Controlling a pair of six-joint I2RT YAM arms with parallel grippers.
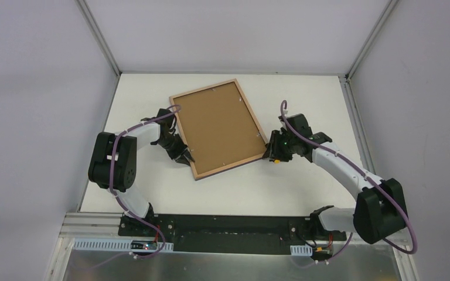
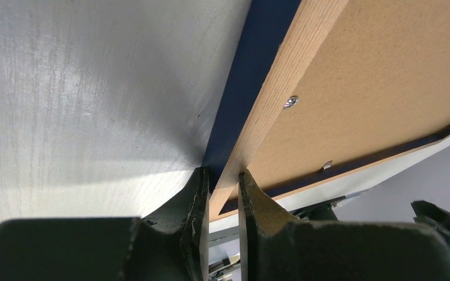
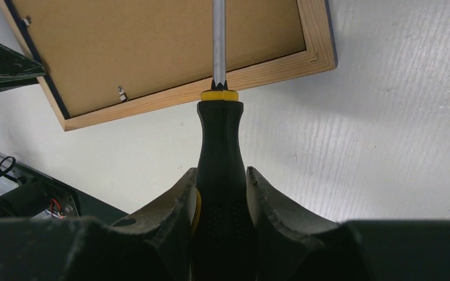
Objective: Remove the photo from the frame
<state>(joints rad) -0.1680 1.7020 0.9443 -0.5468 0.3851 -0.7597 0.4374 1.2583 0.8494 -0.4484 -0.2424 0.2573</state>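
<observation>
The frame (image 1: 229,163) lies back-up on the white desk (image 1: 304,187), turned at an angle in the middle of the work area. Its light wood border surrounds the brown backing board (image 1: 217,126). In the left wrist view I see the dark navy side of the frame running along the outer edge, above the desk surface.

My left end effector (image 1: 183,155) is at the frame's left long edge, near the corner closest to the arm bases. From its wrist camera, the two fingers (image 2: 196,199) are closed down narrow with the wood border pinched between them. A small metal clip (image 2: 291,101) sits on the backing board just beyond the grip, and a second one shows farther along. I cannot tell whether that edge is raised off the desk.

My right end effector (image 1: 271,153) is beside the frame's right-hand near corner. It is clamped on a screwdriver (image 3: 218,134) with a black handle and yellow collar, the handle held between both fingers. The steel shaft points away from the wrist, crossing over the wood border and onto the backing board. Its tip runs out of the top of that view. Another clip (image 3: 120,92) shows on the board to the left of the shaft.
</observation>
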